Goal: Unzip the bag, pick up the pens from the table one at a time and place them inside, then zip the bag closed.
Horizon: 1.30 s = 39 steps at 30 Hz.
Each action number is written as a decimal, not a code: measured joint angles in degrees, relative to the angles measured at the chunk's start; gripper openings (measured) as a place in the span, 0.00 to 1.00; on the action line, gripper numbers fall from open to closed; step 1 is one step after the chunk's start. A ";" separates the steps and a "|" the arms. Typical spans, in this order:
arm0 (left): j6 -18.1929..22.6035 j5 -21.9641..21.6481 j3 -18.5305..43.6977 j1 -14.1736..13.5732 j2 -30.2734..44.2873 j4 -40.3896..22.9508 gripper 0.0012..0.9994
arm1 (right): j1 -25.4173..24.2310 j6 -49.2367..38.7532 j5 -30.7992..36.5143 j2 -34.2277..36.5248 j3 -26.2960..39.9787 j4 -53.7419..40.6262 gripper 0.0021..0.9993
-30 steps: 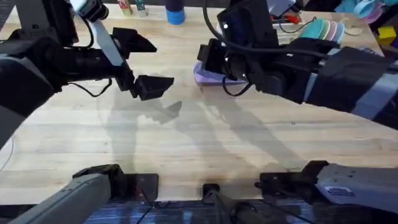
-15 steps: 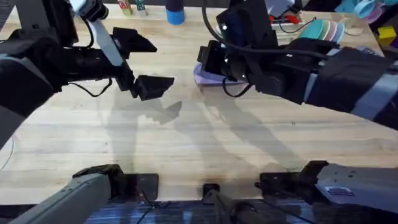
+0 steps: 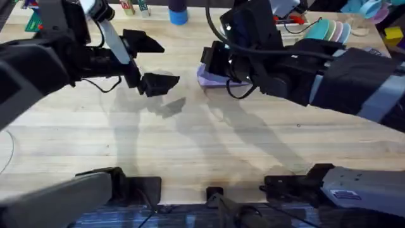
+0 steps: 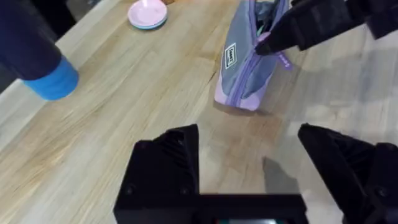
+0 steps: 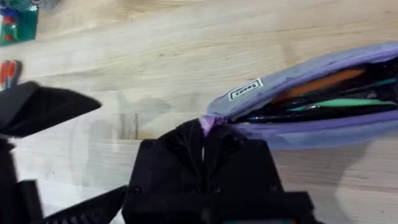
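Zipping step, by my read. My right claw (image 5: 203,134) is clenched on the zipper pull at the end of the bag (image 5: 323,99), which lies on the worktop (image 3: 209,145), mouth open, pens (image 5: 317,84) inside. Left claw (image 4: 249,168) released, hovering nearby. Next: brace bag, draw zipper along.

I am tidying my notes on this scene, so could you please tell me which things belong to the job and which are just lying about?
Part of the job:
- lavender fabric pencil pouch, unzipped
- orange pen inside it
- right gripper, shut on the purple zipper pull
- left gripper, open

Lying about:
- blue cylindrical bottle
- small pink dish
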 joint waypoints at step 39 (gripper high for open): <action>-18.91 6.19 0.00 -17.20 25.39 41.89 0.99 | 0.00 0.00 0.00 0.00 0.00 0.00 0.03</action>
